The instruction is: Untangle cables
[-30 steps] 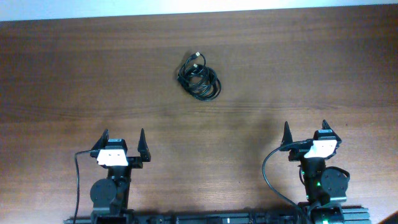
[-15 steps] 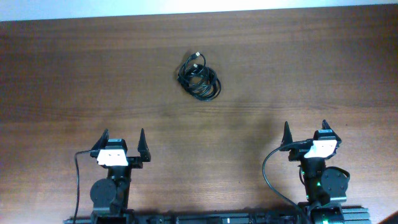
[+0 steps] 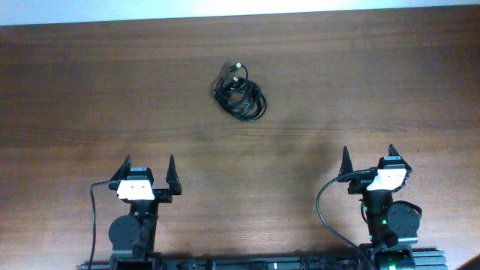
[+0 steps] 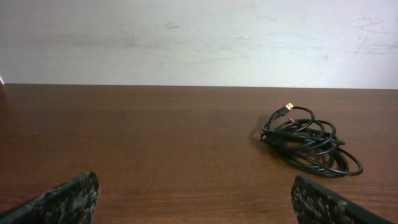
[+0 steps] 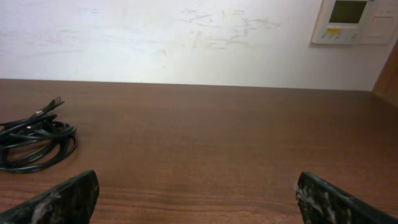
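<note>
Presently, cables (image 3: 240, 93), one knotted bundle at upper centre, long axis upper-left to lower-right, lie well beyond both grippers, jaws spread and empty; left gripper (image 3: 148, 161) nearer than right gripper (image 3: 367, 150).

The cables (image 5: 28, 132) run off the left edge of the right wrist view. From overhead they are too small to count or trace where they cross. The left end effector (image 4: 196, 200) and right end effector (image 5: 199, 200) show only finger ends, cut by the bottom edge. The wall panel (image 5: 354, 22) display is unreadable.

The cables (image 3: 240, 94) lie coiled in one black knotted bundle.
</note>
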Robot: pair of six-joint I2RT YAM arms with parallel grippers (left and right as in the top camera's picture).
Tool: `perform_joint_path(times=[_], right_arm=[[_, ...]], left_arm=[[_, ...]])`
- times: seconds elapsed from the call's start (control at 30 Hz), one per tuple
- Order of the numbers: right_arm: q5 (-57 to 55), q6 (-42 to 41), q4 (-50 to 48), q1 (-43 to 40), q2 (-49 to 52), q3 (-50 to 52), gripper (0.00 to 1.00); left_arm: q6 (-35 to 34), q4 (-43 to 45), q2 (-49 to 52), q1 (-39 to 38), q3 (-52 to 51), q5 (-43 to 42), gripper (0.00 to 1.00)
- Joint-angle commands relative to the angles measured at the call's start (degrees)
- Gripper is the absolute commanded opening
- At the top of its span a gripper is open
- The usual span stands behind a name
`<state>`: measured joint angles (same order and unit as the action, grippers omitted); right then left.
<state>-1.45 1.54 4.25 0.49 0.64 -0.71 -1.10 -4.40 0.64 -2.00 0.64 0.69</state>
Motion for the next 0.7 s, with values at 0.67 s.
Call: perform_joint_path(times=[0.67], right_arm=[[36.3, -32.7, -28.8, -0.2, 0.1, -7.8, 0.98]], left_arm=[[-0.4, 33.5, 0.0, 0.3, 4.4, -26.4, 0.99]])
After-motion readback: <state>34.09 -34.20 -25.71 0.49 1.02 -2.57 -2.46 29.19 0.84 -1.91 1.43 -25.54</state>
